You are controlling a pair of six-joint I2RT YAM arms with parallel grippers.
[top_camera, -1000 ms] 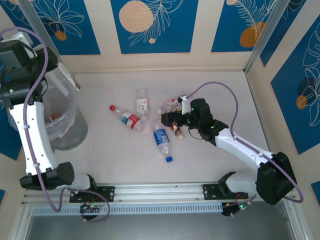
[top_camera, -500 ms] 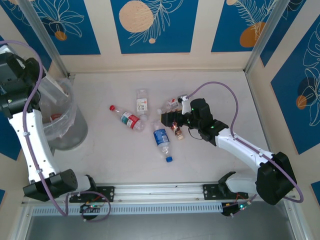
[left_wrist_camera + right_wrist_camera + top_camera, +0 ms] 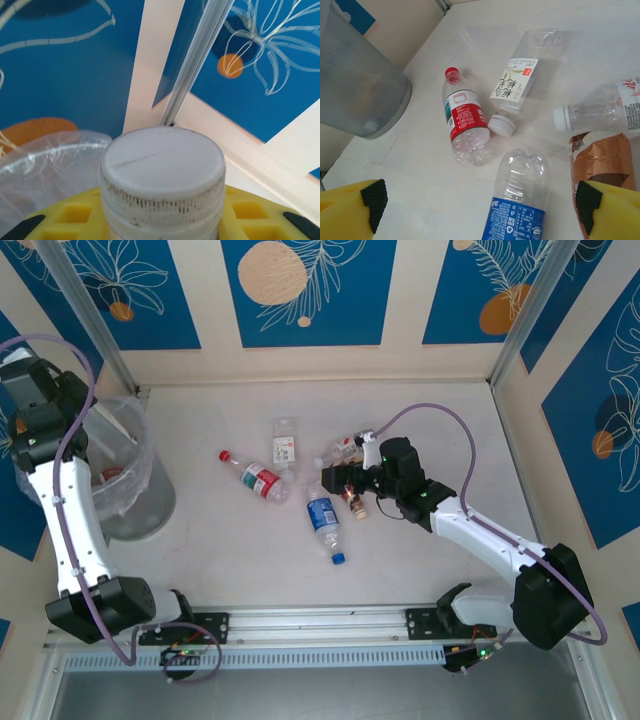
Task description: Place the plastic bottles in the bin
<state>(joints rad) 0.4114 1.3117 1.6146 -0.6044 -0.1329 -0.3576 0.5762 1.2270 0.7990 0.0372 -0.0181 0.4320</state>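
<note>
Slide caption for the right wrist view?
Right gripper open above red-label bottle, white-label bottle and blue-label bottle lying on the table, bin at upper left.

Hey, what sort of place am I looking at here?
Probably a robot test booth: left arm and right arm bolted to a rail at the table edge, blue patterned panels walling it in, plastic bottles strewn near a lined bin.

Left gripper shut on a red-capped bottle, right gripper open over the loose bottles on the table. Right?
Not quite. The left gripper is shut on a white-capped bottle, not a red-capped one; the left wrist view shows the cap plainly. The rest stands: the right gripper is open over the loose bottles on the table.
</note>
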